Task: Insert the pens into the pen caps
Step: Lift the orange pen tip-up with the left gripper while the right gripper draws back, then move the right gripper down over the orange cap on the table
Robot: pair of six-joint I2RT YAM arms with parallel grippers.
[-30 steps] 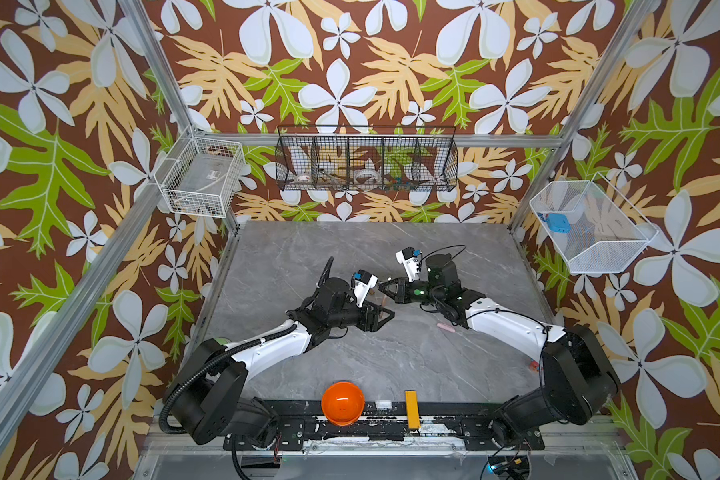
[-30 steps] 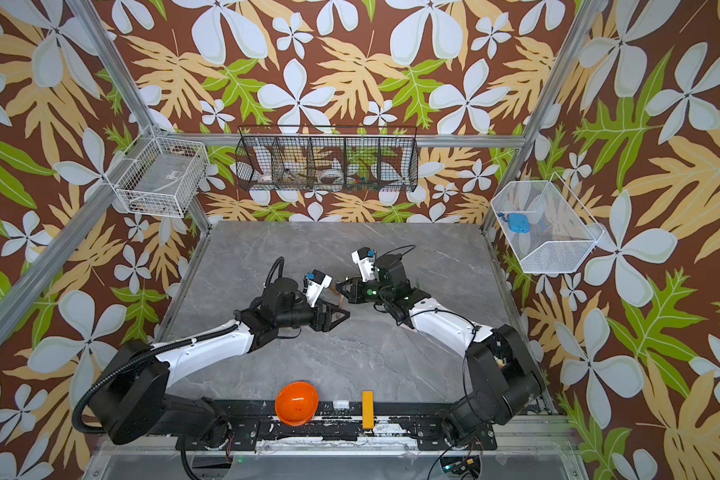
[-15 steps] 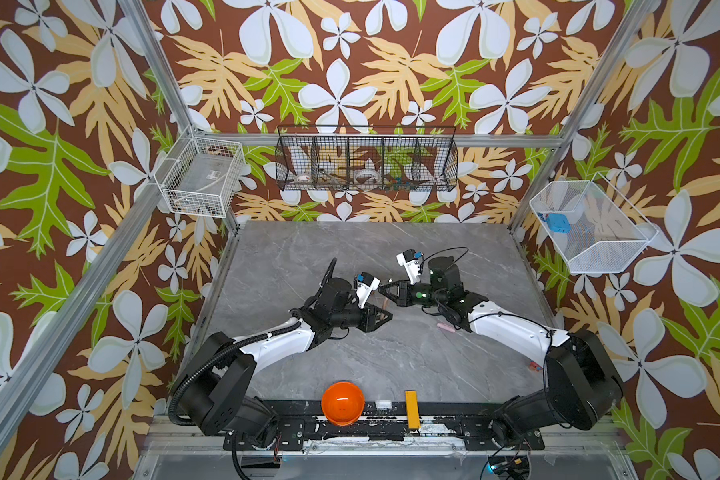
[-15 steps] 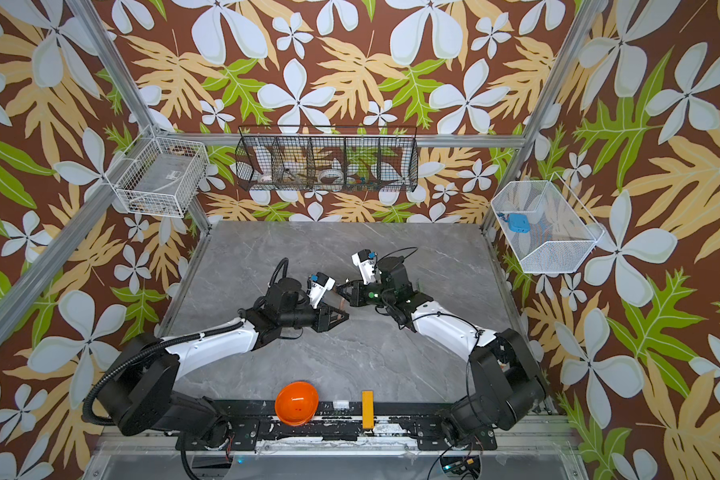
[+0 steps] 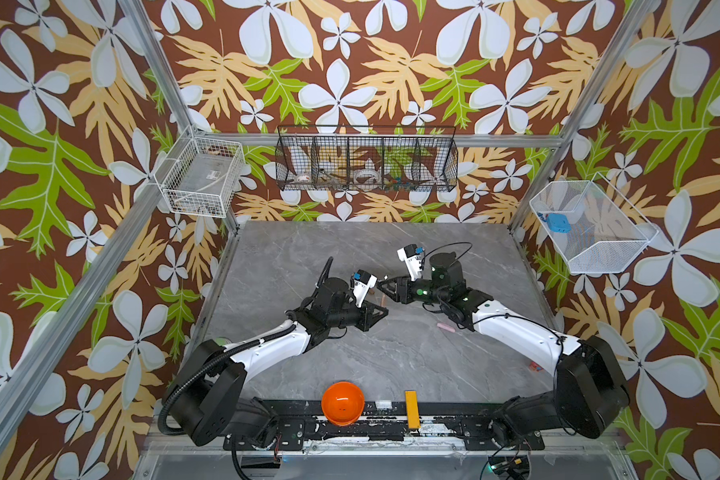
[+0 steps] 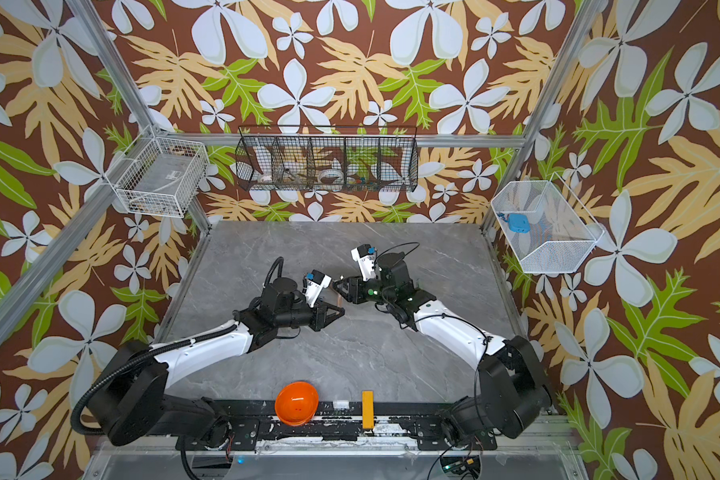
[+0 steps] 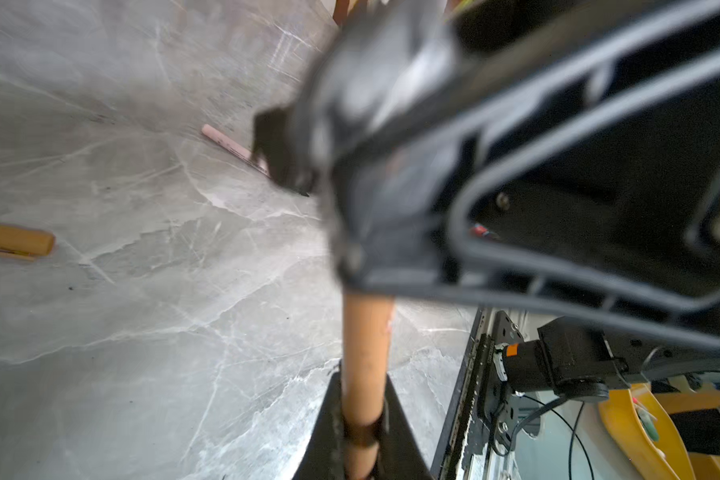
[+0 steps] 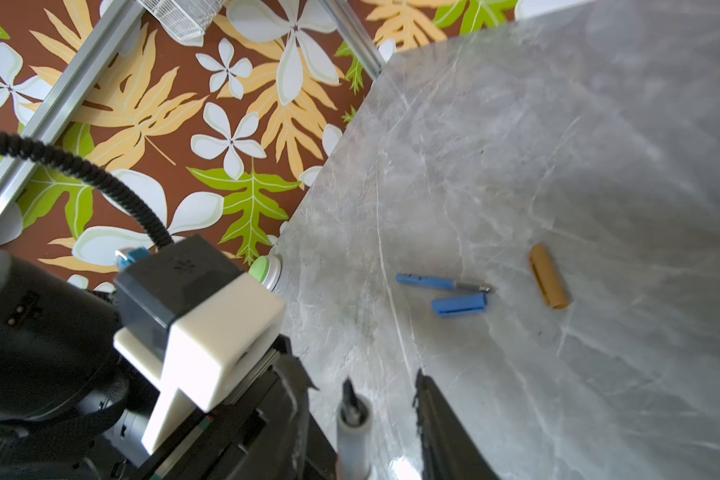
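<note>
Grey marbled tabletop [image 5: 350, 249], walled in by leaf-and-flower paper. You have both arms meeting near its middle.

- Left tool [image 5: 381, 311]: clamped tight on the brown pen [image 7: 366, 332], pinching the barrel near one end. The left wrist view shows the barrel running from your fingers into the blurred right tool.
- Right tool [image 5: 384, 287]: faces your left tool tip to tip, jaws parted. In the right wrist view the pen's grey front section and dark tip stand apart from one of the fingers [image 8: 435, 428], with tabletop showing between them.
- Brown cap [image 8: 548, 276]: lies loose on the tabletop, clear of both tools.
- Blue pen [image 8: 437, 283], blue cap [image 8: 460, 304]: lie side by side, uncapped, near the brown cap.
- Pink pen [image 5: 445, 328]: lies flat and uncapped, just beside your right forearm.
- Orange bowl [image 5: 343, 403], yellow bar [image 5: 411, 408]: sit at the front edge by the black base rail, well apart from the pens.
</note>
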